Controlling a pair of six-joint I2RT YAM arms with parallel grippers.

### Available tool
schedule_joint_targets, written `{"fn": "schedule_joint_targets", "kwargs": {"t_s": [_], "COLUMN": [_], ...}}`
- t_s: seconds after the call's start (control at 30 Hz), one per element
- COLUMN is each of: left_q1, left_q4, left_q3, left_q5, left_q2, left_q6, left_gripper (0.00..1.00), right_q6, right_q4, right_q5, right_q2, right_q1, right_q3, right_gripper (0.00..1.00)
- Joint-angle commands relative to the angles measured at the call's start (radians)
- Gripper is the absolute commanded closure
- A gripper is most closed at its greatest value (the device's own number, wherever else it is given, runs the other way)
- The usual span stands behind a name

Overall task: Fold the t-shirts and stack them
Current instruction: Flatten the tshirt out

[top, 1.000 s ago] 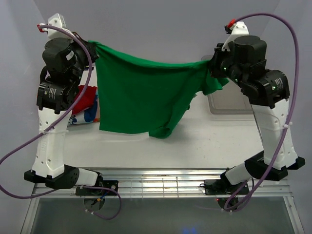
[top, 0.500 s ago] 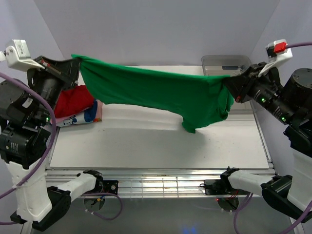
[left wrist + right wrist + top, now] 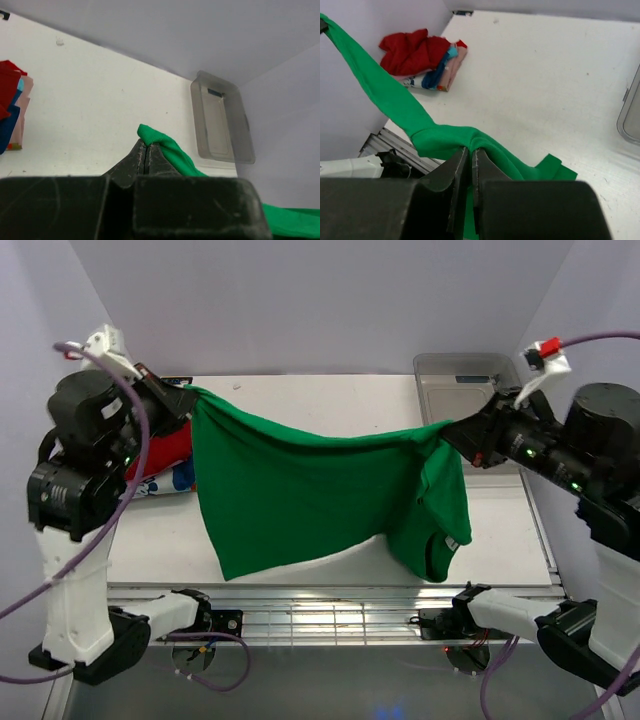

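The green t-shirt (image 3: 310, 495) hangs stretched in the air between both grippers, its lower edge drooping over the table's front. My left gripper (image 3: 183, 397) is shut on its left corner; the cloth shows at the fingertips in the left wrist view (image 3: 165, 147). My right gripper (image 3: 455, 433) is shut on the right shoulder; green cloth bunches at its tips in the right wrist view (image 3: 470, 140). The red t-shirt (image 3: 160, 452) and the pink/white printed t-shirt (image 3: 172, 480) lie crumpled together at the table's left edge, also seen in the right wrist view (image 3: 415, 50).
A clear plastic bin (image 3: 465, 375) stands at the back right of the white table (image 3: 320, 405); it shows in the left wrist view (image 3: 220, 120). A metal rail (image 3: 330, 615) runs along the table's front edge.
Both arms have moved toward the table's front, and the green shirt, pulled taut before, now sags and hangs lower with its body spread out toward the table's front.
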Motion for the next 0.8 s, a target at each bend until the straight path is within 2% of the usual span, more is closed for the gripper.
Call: {"fn": "schedule_joint_targets", "kwargs": {"t_s": [0.0, 0.1, 0.2, 0.3, 0.33, 0.4, 0.43, 0.47, 0.5, 0.53, 0.57, 0.6, 0.77], "left_q1": [0.001, 0.001, 0.001, 0.003, 0.003, 0.004, 0.007, 0.006, 0.007, 0.006, 0.006, 0.006, 0.006], "left_q4": [-0.076, -0.035, 0.010, 0.013, 0.023, 0.075, 0.118, 0.237, 0.311, 0.391, 0.507, 0.545, 0.600], "left_q3": [-0.041, -0.084, -0.031, 0.230, 0.404, 0.561, 0.601, 0.571, 0.518, 0.454, 0.362, 0.338, 0.338], "left_q5": [0.052, 0.057, 0.025, 0.007, 0.008, 0.019, 0.031, 0.051, 0.060, 0.063, 0.048, 0.036, -0.013], "left_q2": [0.149, 0.246, 0.369, 0.552, 0.599, 0.701, 0.706, 0.693, 0.667, 0.592, 0.561, 0.538, 0.487], "left_q6": [0.004, 0.007, 0.035, 0.061, 0.065, 0.059, 0.050, 0.042, 0.036, 0.035, 0.035, 0.054, 0.150], "left_gripper": [1.00, 1.00, 1.00, 1.00, 1.00, 1.00, 1.00, 1.00, 1.00, 1.00, 1.00, 1.00, 1.00], "right_q6": [0.009, -0.002, -0.047, -0.100, -0.139, -0.175, -0.208, -0.226, -0.244, -0.265, -0.302, -0.316, -0.407], "right_q4": [0.032, 0.030, 0.103, 0.163, 0.195, 0.243, 0.331, 0.396, 0.468, 0.549, 0.688, 0.729, 0.780], "right_q5": [0.049, 0.141, 0.233, 0.349, 0.371, 0.420, 0.434, 0.446, 0.446, 0.449, 0.443, 0.437, 0.393], "right_q2": [0.137, 0.261, 0.396, 0.551, 0.590, 0.676, 0.684, 0.676, 0.632, 0.606, 0.577, 0.554, 0.576], "right_q1": [-0.001, -0.002, -0.007, -0.015, -0.019, -0.035, -0.041, -0.045, -0.051, -0.053, -0.053, -0.061, -0.067], "right_q3": [-0.068, -0.099, -0.073, 0.111, 0.178, 0.340, 0.355, 0.344, 0.265, 0.211, 0.168, 0.150, 0.259], "right_gripper": [0.92, 0.92, 0.92, 0.92, 0.92, 0.92, 0.92, 0.92, 0.92, 0.92, 0.92, 0.92, 0.92]}}
